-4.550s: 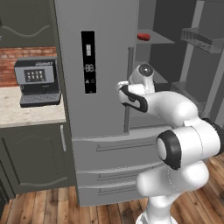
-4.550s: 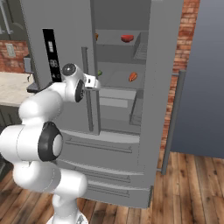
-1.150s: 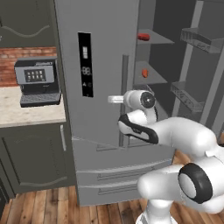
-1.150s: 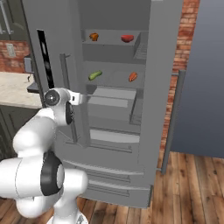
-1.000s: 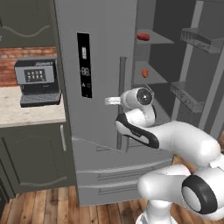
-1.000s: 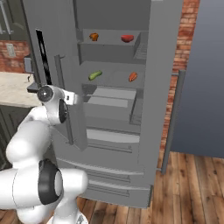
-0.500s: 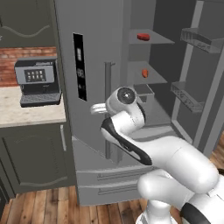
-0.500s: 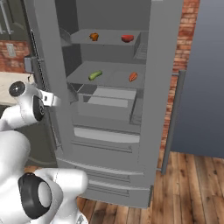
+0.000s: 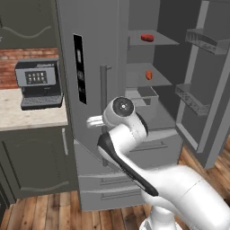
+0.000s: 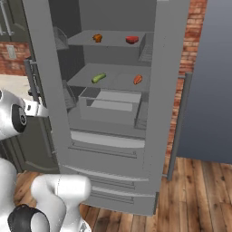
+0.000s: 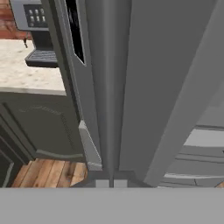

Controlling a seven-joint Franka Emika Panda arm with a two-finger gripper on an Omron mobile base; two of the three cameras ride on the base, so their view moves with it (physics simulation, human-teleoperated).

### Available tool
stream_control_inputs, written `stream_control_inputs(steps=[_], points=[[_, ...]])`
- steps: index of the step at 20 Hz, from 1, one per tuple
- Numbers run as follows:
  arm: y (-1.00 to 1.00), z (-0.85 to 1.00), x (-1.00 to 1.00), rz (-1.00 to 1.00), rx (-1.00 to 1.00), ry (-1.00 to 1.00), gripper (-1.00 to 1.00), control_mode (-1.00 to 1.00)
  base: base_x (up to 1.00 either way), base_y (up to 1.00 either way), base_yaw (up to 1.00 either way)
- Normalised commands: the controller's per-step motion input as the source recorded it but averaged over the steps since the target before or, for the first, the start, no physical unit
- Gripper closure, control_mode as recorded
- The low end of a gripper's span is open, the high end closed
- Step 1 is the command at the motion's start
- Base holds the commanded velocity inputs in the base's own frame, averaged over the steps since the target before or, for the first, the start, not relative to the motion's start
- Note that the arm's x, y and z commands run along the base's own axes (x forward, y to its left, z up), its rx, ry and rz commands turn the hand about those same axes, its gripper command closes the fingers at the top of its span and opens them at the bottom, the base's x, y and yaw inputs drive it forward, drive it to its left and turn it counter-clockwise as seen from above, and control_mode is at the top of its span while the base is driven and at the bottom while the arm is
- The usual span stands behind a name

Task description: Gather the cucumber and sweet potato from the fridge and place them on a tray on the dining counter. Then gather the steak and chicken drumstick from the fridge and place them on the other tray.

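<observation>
Swinging wide now, that left fridge door [image 9: 90, 81] has come well off the fridge [image 10: 170, 54] since half a second ago, and the arm has followed it out to the left, the hand [image 9: 93, 120] sitting low beside the door handle [image 9: 104, 90].

From the hand view the handle runs straight up the middle, and the fingertips [image 11: 101, 184] look pressed together at the bottom with nothing visible between them. So the hand is clenched, and I judge it is gripping nothing; it may be off the handle altogether.

That's the first worry. If the hand has slipped free, the door could drift back and shut across the shelves just as the arm reaches in.

The goods are all waiting inside: cucumber [image 10: 99, 78] and sweet potato [image 10: 137, 79] on the middle shelf, well apart, with the chicken drumstick [image 10: 97, 38] and steak [image 10: 132, 39] on the shelf above.

Second worry: the arm is folded tight against the door. Pulling round to the opening from here could clip the door edge or the handle.

Third: the door is heading toward the worktop [image 9: 27, 114] and the coffee machine [image 9: 38, 83]. Push further and it may knock them.

And that cucumber looks round, so a clumsy pinch could send it rolling along the shelf.
</observation>
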Motion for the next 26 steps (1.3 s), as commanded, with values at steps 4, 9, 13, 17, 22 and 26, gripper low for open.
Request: stream_control_inputs(steps=[4,9,13,17,22,26], points=[[-0.07,0.01,-0.92,0.05,0.01,0.00,1.00,-1.00,0.00,0.00,0.00],[-0.75,0.10,-0.91,0.00,0.19,-0.10,1.00,-1.00,0.00,0.00,0.00],[-0.86,0.30,-0.26,0.00,0.21,-0.13,1.00,-1.00,0.00,0.00,0.00],[-0.60,0.40,0.00,-0.05,0.18,-0.05,1.00,-1.00,0.00,0.00,0.00],[-0.52,0.36,0.00,-0.11,0.23,-0.03,1.00,-1.00,0.00,0.00,0.00],[-0.03,0.00,0.08,-0.08,0.19,-0.15,1.00,-1.00,0.00,0.00,0.00]])
